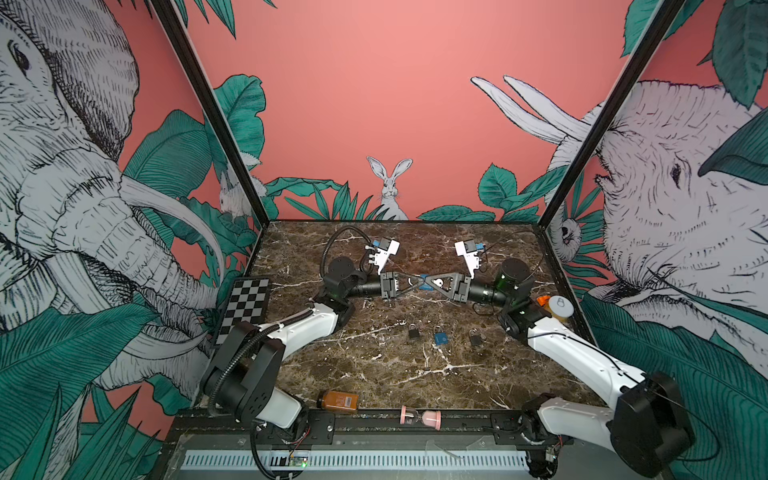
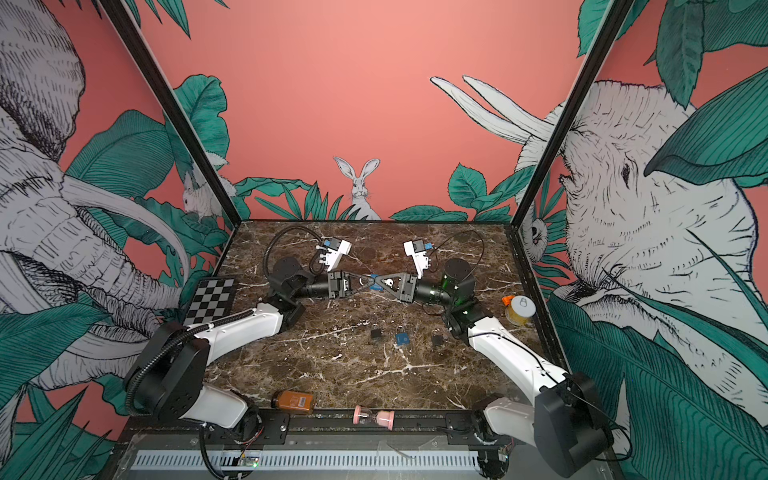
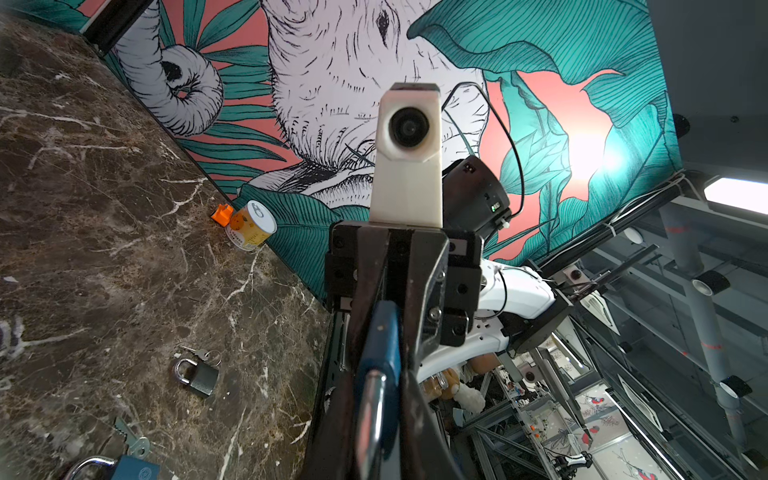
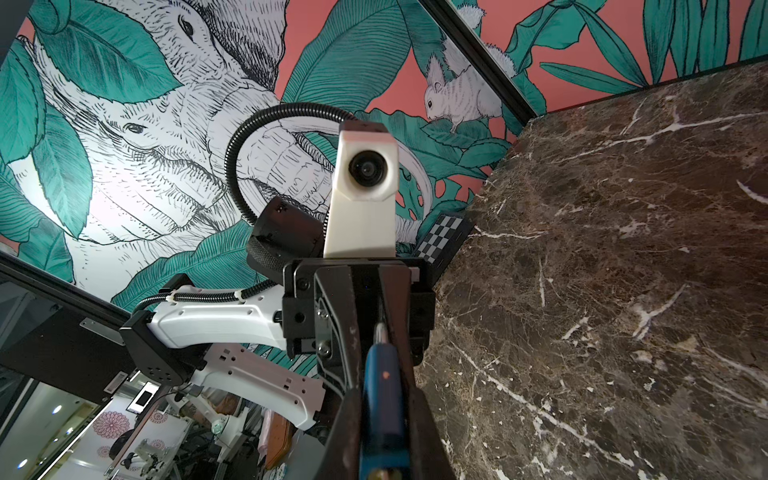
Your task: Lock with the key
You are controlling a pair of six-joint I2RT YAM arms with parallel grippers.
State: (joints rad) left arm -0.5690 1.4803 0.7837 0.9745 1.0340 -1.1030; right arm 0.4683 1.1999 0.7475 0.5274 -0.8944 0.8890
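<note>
In both top views I have the two arms meeting nose to nose above the marble table (image 1: 374, 365), with the blue padlock (image 1: 424, 282) held aloft between the left gripper (image 1: 417, 284) and the right gripper (image 1: 429, 285). Three spare padlocks (image 1: 439, 337) lie on the table nearer the front. The amber bottle (image 1: 338, 401) has an orange label and the can (image 1: 561, 307) a marked lid, but both are too small for me to read. From the left wrist, the left gripper's fingers (image 3: 415, 415) sit pressed around the chrome shackle (image 3: 370, 415), while the right gripper pinches the blue body. A loose key (image 3: 201, 354) lies by a grey padlock (image 3: 195, 376), and the can's yellow label stays illegible. From the right wrist, the padlock body is clamped between the right gripper's fingers (image 4: 419, 411). I cannot tell whether a key sits in the keyhole. I judge we are at the two-handed hold, with the locking itself not yet done. Next I would need the body held steady and the shackle pushed squarely home, or a key fetched and turned.
</note>
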